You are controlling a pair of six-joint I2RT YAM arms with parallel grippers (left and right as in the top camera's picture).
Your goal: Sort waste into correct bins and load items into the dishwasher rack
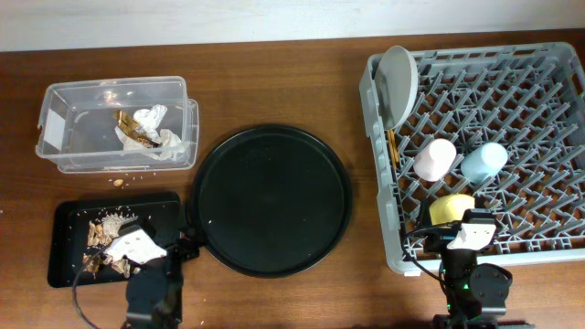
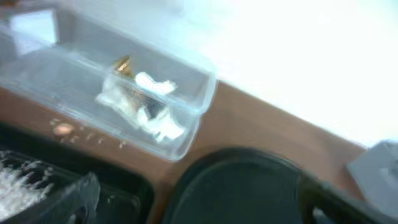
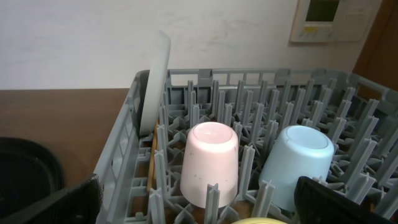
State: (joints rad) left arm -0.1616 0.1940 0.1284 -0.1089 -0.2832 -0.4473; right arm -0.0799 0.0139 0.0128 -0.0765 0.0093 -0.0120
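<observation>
Brown tabletop [image 1: 274,82] separates round black tray [image 1: 271,199] from dishwasher rack [image 1: 382,219].

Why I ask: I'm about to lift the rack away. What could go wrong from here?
The plate stands on edge against the wall of the dishwasher rack; a jolt might tip it. The right end effector, open, hangs just by the yellow bowl and could knock it when pulling back. A few crumbs lie on the table beside the clear tub, easily missed.
</observation>
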